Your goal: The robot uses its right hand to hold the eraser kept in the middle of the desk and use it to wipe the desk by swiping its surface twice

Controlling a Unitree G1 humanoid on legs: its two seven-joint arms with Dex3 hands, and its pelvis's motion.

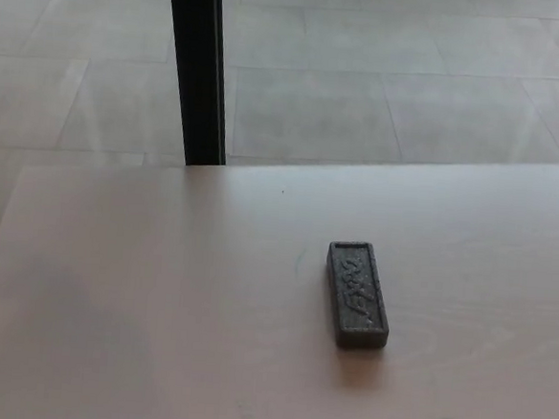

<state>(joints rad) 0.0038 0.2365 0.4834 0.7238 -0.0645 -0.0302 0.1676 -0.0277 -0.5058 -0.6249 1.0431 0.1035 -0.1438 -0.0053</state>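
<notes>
I see the grey eraser (357, 294) lying flat right of centre in the frame on the pale surface (139, 296), with neither hand in view, so nothing grips it. My worry: a shallow right-hand approach could shove it toward the near edge.

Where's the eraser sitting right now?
In the head view, the grey eraser lies flat on the pale desk, slightly right of centre, well in front of the black post.
</notes>
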